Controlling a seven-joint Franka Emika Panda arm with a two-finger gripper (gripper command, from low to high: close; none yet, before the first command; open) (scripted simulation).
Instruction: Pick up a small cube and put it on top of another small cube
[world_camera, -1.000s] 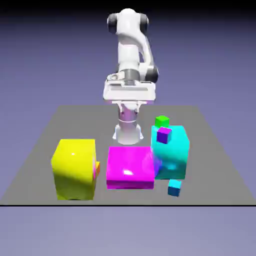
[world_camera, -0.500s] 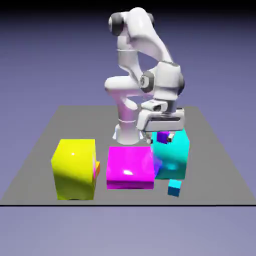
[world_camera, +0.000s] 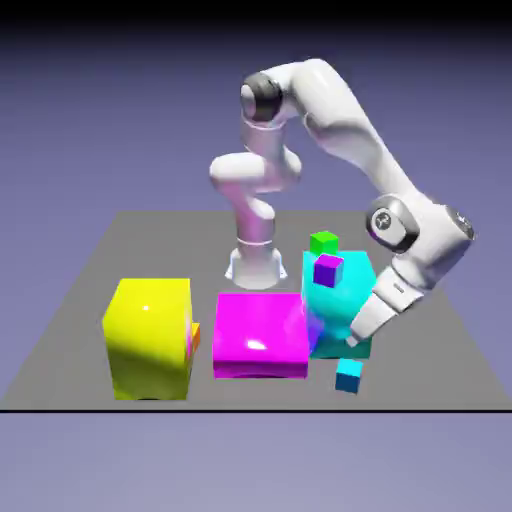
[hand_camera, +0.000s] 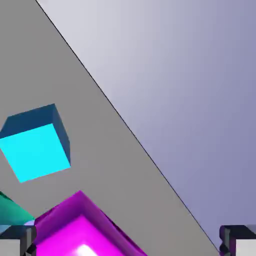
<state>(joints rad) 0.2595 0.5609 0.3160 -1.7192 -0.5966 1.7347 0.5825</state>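
Observation:
The small cube (world_camera: 348, 376), tiny and cyan, lies on the grey table in front of the big cyan block (world_camera: 340, 305). In the hand view this small cube (hand_camera: 35, 145) sits left of centre. My gripper (world_camera: 357, 337) hangs tilted just above it and slightly behind, against the cyan block's front right corner. Its jaws are open and grip nothing; both fingertips (hand_camera: 15, 242) sit far apart at the hand view's bottom corners. A tiny purple cube (world_camera: 327, 270) rests on top of the cyan block. Behind it sits a tiny green cube (world_camera: 323, 243).
A large magenta block (world_camera: 260, 335) stands left of the cyan block and also shows at the bottom of the hand view as a magenta block (hand_camera: 85, 230). A large yellow block (world_camera: 150, 338) stands further left, with an orange sliver (world_camera: 196, 338) beside it. The table's front edge (world_camera: 400, 410) runs close to the small cyan cube.
The arm swung from above the blocks to the exterior view's right and came down beside the cyan block. The jaws opened wider early on. The cubes did not move.

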